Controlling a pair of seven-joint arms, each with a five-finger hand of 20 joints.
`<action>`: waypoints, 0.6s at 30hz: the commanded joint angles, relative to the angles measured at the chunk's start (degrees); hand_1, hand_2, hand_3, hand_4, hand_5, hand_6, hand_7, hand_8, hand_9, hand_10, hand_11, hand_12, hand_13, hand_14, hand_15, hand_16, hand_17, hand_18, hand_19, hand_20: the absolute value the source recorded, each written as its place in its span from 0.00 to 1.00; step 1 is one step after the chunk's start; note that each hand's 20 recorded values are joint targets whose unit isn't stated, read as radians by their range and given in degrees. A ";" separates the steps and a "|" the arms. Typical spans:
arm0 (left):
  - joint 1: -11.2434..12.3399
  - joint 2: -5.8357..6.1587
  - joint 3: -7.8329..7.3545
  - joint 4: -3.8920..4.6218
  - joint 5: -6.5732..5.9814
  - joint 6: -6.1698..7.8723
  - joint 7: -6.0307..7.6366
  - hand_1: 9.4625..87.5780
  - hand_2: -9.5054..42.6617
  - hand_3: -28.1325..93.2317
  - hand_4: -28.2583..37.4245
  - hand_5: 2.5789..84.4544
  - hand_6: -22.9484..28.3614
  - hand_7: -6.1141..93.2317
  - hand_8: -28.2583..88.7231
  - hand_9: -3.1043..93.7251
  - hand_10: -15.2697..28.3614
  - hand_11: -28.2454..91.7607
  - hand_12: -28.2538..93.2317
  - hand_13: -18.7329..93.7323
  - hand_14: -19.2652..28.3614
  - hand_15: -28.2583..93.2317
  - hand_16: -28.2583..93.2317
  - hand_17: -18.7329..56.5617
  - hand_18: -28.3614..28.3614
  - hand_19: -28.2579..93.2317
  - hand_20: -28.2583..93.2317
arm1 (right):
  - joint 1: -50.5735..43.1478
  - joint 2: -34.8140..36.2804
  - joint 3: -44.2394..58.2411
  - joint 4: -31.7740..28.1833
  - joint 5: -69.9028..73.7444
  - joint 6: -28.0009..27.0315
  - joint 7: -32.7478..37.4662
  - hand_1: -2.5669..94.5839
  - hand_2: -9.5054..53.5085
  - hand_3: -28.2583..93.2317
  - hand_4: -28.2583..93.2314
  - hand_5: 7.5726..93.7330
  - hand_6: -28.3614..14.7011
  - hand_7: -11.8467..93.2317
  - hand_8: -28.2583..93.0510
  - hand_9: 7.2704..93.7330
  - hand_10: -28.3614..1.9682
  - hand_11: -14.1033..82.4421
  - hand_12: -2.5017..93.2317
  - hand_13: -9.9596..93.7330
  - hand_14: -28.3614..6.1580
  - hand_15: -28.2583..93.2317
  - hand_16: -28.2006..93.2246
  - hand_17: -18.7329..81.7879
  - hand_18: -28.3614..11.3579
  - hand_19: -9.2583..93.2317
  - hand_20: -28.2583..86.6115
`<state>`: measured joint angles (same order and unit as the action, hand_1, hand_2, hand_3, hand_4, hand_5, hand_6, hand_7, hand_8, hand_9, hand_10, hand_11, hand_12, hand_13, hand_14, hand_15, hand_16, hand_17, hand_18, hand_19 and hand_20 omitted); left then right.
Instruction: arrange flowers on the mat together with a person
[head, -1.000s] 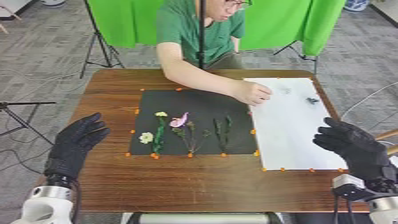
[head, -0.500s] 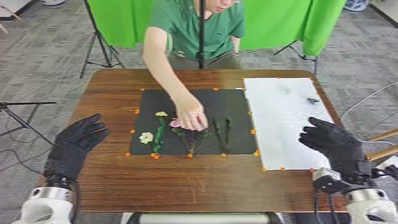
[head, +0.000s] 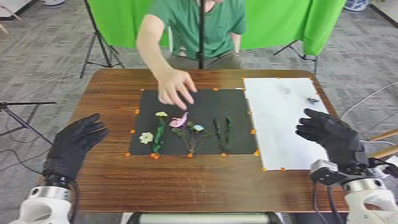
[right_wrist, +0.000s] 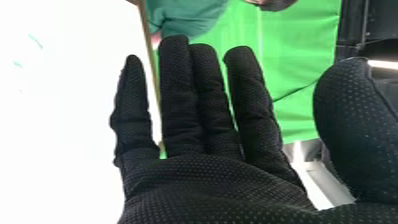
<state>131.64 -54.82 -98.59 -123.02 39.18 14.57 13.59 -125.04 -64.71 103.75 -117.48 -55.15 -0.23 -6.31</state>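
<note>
One pink flower (head: 179, 120) lies near-to-far on blk mat (head: 213, 105), bloom-end far; R hand (head: 336, 139) fingers straight, part-spread.

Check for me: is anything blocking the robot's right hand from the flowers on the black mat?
Nothing visible stands between the right hand and the flowers; the white sheet lies flat there. The person's hand is at the far side.

White arms (head: 44, 211), silvery wrist collars (head: 51, 193), dark cables (head: 77, 200), black gloves (head: 334, 137) finely dotted
</note>
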 joint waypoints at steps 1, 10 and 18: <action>0.32 0.53 0.01 0.02 0.24 -0.54 -0.37 0.26 0.33 0.81 0.10 0.51 0.56 0.31 0.16 0.42 0.72 0.53 0.38 0.46 0.78 0.63 0.23 0.22 0.92 0.69 0.30 | 0.75 1.43 -0.91 -0.33 -0.29 1.21 -0.33 0.22 0.22 0.96 0.05 0.48 0.57 0.34 0.14 0.49 0.42 0.37 0.28 0.50 0.45 0.55 0.42 0.32 0.18 0.61 0.50; 0.76 0.26 -0.17 -0.02 0.00 0.07 -0.42 0.26 0.33 0.81 0.10 0.51 0.56 0.31 0.16 0.42 0.72 0.53 0.38 0.46 0.78 0.63 0.23 0.22 0.92 0.69 0.30 | 2.92 3.42 -3.21 0.06 -0.88 3.08 -0.15 0.22 0.22 0.96 0.05 0.48 0.57 0.34 0.14 0.49 0.43 0.37 0.28 0.50 0.45 0.55 0.42 0.33 0.18 0.61 0.50; 2.67 0.11 -1.08 -0.74 -0.31 0.85 -0.60 0.26 0.33 0.81 0.10 0.51 0.56 0.31 0.16 0.42 0.71 0.53 0.38 0.46 0.78 0.63 0.23 0.22 0.92 0.69 0.30 | 9.47 12.75 -7.69 4.10 -17.17 11.54 -0.91 0.25 0.16 0.95 0.04 0.48 0.59 0.34 0.13 0.50 0.45 0.38 0.28 0.52 0.47 0.56 0.42 0.35 0.20 0.65 0.51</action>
<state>132.42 -54.45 -99.09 -123.43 39.13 14.67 13.61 -121.15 -60.31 98.81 -116.65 -57.21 3.68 -6.48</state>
